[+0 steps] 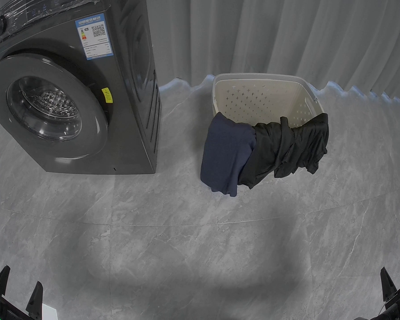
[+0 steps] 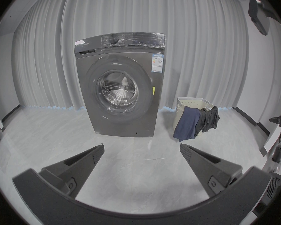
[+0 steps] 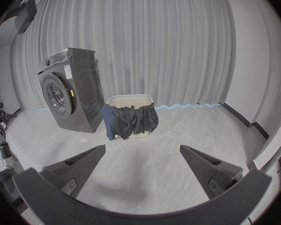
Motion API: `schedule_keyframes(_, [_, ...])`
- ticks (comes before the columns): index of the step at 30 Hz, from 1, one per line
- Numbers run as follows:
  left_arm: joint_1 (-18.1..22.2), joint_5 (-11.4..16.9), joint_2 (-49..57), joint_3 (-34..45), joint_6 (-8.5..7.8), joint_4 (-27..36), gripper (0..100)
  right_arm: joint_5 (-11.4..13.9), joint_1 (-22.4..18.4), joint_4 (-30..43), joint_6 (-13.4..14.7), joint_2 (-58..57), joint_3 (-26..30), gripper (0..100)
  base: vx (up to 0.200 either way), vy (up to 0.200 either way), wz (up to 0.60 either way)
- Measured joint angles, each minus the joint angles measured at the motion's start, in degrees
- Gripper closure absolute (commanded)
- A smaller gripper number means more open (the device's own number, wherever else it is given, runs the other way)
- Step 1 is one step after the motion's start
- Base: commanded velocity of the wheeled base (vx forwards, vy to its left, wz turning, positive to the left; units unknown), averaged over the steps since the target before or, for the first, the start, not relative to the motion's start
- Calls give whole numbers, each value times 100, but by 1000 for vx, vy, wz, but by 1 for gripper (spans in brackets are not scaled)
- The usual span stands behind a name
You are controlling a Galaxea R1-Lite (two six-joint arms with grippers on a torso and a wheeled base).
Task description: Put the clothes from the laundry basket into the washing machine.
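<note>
Washer (image 1: 71, 90) stands on the floor, left of the basket (image 1: 262, 96). Blue garment (image 1: 226, 152) and black garment (image 1: 289, 147) hang touching over the basket's near rim. Left claw (image 2: 141, 146) and right claw (image 3: 142, 146) are released, empty, well apart from the basket.

The grey floor (image 1: 209, 245) bears the washing machine (image 1: 75, 90) and, near it, the laundry basket (image 1: 262, 101).
</note>
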State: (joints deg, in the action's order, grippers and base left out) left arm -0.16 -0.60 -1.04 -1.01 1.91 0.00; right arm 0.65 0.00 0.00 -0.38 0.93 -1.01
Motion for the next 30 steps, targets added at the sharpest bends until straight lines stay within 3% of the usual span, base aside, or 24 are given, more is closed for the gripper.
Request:
schedule_keyframes(13, [-15, 0, 2, 0, -2, 0, 0, 1, 0, 2, -5, 0, 0, 0, 200, 0, 0])
schedule_keyframes(19, [-9, 0, 0, 0, 0, 0, 0, 0, 0, 2, -5, 0, 0, 0, 0, 0, 0])
schedule_keyframes(30, [-11, 0, 0, 0, 13, 0, 0, 4, 5, 0, -5, 0, 0, 0, 0, -200, 0])
